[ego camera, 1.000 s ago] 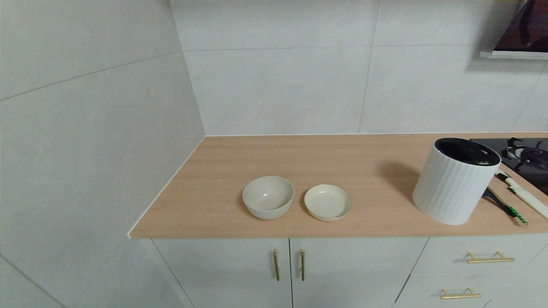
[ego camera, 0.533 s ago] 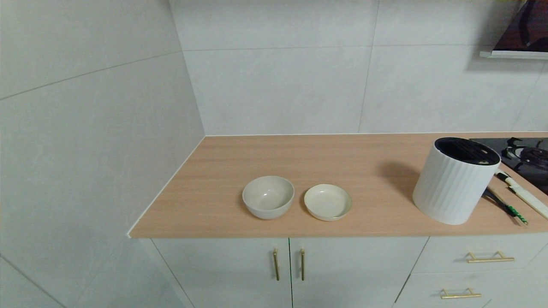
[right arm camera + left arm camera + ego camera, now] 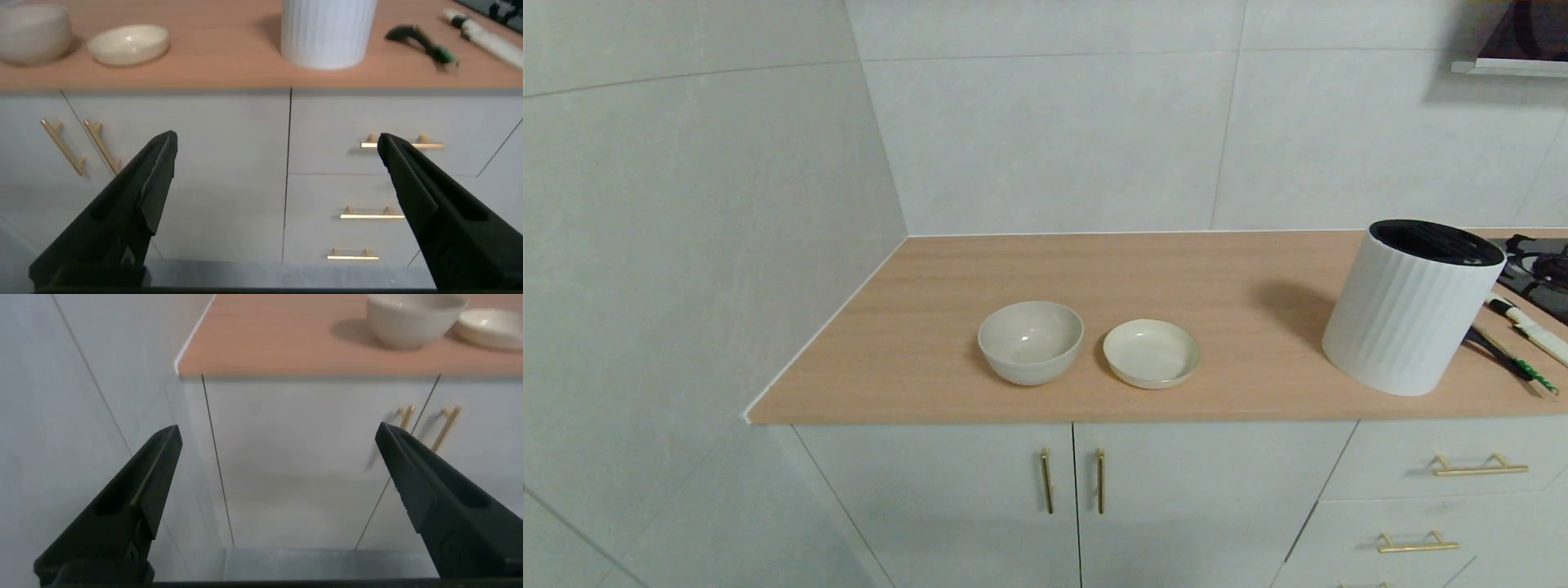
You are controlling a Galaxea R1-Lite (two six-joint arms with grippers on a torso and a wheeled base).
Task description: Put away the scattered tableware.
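Observation:
A cream bowl (image 3: 1030, 340) and a shallow cream dish (image 3: 1151, 353) sit side by side near the front edge of the wooden countertop (image 3: 1176, 269). The bowl (image 3: 415, 318) and dish (image 3: 493, 328) also appear in the left wrist view, and the bowl (image 3: 33, 31) and dish (image 3: 128, 44) in the right wrist view. My left gripper (image 3: 278, 502) hangs open below counter height, in front of the cabinet corner. My right gripper (image 3: 282, 204) is open too, low in front of the drawers.
A white ribbed holder (image 3: 1413, 306) with a black slotted top stands at the right. Beside it lie a knife (image 3: 1531, 330) and chopsticks (image 3: 1515, 359), with a gas hob (image 3: 1539, 273) behind. Tiled walls close the left and back. Cabinet doors (image 3: 1070, 490) and drawers (image 3: 1462, 465) sit below.
The head camera has shifted, so the whole scene sits higher and more cabinet front shows. The tableware itself has not moved.

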